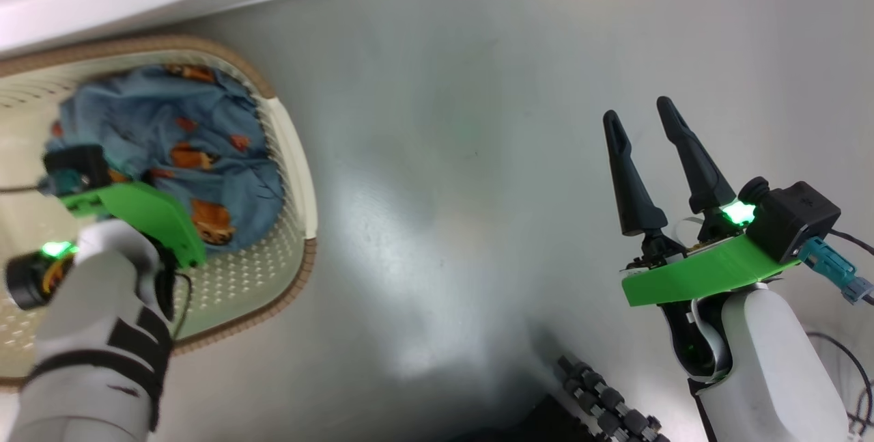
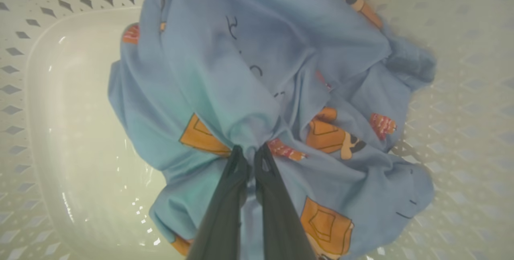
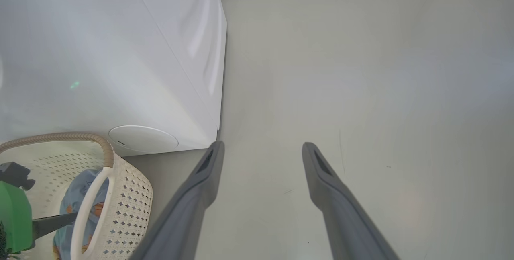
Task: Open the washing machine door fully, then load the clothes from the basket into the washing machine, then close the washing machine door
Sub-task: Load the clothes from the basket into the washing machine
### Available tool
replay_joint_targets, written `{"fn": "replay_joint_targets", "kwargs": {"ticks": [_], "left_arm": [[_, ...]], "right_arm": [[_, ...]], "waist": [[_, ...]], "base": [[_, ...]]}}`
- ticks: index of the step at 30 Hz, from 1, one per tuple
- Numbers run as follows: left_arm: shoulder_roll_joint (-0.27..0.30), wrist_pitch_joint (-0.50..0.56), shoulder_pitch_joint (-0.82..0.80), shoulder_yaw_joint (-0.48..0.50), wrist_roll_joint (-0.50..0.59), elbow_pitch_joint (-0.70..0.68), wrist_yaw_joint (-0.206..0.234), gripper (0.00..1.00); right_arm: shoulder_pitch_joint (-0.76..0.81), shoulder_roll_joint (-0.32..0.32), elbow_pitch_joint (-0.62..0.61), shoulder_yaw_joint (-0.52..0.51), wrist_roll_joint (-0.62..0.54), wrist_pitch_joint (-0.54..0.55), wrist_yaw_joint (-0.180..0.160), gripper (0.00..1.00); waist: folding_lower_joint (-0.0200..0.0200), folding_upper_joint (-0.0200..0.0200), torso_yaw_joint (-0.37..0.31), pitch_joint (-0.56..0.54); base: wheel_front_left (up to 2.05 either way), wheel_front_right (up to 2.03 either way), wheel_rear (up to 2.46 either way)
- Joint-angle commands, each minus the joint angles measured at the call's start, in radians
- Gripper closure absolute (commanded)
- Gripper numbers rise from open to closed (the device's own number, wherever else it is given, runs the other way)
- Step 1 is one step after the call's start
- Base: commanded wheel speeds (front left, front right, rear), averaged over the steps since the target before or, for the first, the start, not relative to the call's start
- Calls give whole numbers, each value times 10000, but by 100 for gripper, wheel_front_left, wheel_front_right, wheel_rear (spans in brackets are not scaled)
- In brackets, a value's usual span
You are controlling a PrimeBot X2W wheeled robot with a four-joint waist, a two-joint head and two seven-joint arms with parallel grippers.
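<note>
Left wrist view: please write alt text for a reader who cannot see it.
The left gripper, two long dark fingers, is shut on a bunched fold of light blue fabric printed with orange-brown cartoon figures. The fabric sits inside a cream-white perforated plastic basket.

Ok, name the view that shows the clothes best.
Left wrist view: the clothes close up, pinched in the shut left claw. Head view has them partly behind the left arm; right wrist view catches a sliver in the basket.
</note>
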Motion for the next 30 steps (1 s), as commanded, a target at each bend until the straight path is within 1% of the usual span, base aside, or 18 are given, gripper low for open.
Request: {"fn": "replay_joint_targets", "kwargs": {"ticks": [1,6,12,22,28,30], "left_arm": [[150,-245,603,121,-51,-42,-49,100],[-135,-894,1157,120,-208,-117,-363,100],[-419,-1161,2013,146,-378,-634,-663,100],[-641,-1178,4586,512,-446,-3617,-884,100],[-681,-1179,6228,664,-658,-5204,-953,100],[-683,-1179,6728,630,-808,-5802,-889,100]], "right_arm": [[344,-96,-143,98,-55,-119,16,0],[478,-262,-125,-32,-121,-119,16,0],[867,-452,-79,-238,-188,-119,16,0],[1864,-707,53,-393,-348,-119,16,0],[2548,-830,182,-392,-418,-119,16,0],[2775,-856,222,-394,-429,-119,16,0]], "waist": [[0,0,375,-481],[0,0,778,-1253],[0,0,1163,-2393],[0,0,1617,-4502],[0,0,1864,-5845],[0,0,1951,-6282]], "base": [[0,0,0],[0,0,0],[0,0,0],[0,0,0],[0,0,0],[0,0,0]]}}
